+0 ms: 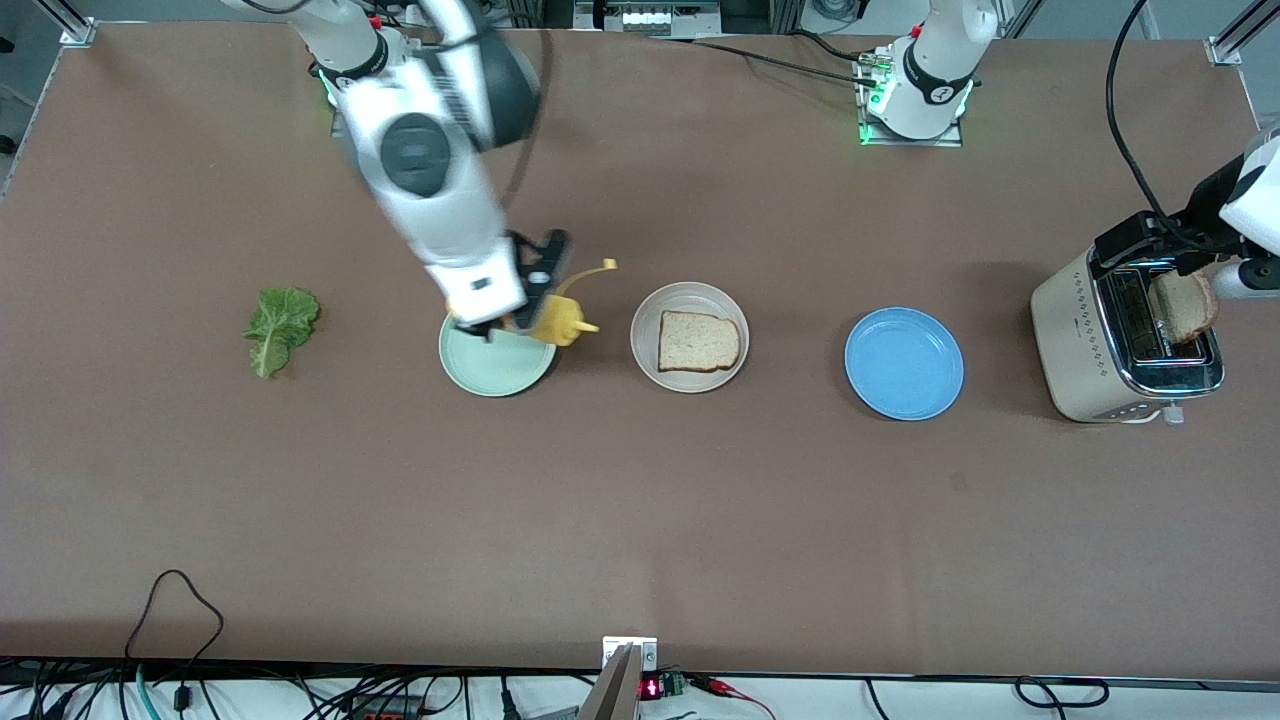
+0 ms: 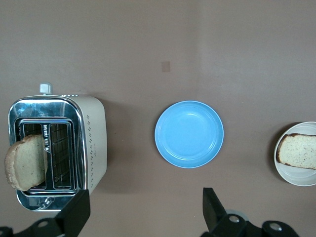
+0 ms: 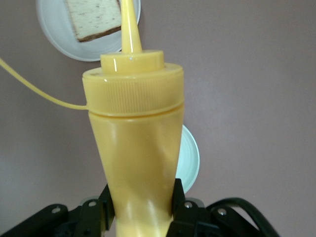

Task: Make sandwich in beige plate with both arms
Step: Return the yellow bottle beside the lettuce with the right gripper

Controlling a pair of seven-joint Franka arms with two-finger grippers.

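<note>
The beige plate (image 1: 648, 312) sits mid-table with one bread slice (image 1: 699, 342) lying in it; the right wrist view also shows the plate (image 3: 54, 29) and slice (image 3: 94, 17). A lettuce leaf (image 1: 280, 325) lies on the table toward the right arm's end. A second bread slice (image 1: 1182, 305) sticks out of the toaster (image 1: 1075, 350). My right gripper (image 3: 142, 197) is shut on a yellow squeeze bottle (image 1: 560, 320), held tilted over the mint-green plate (image 1: 490, 368) with its nozzle toward the beige plate. My left gripper (image 2: 144, 212) hangs open and empty high above the table beside the toaster (image 2: 91, 143).
A blue plate (image 1: 904, 363) lies between the beige plate and the toaster. The toaster stands at the left arm's end of the table. Cables trail along the table edge nearest the front camera.
</note>
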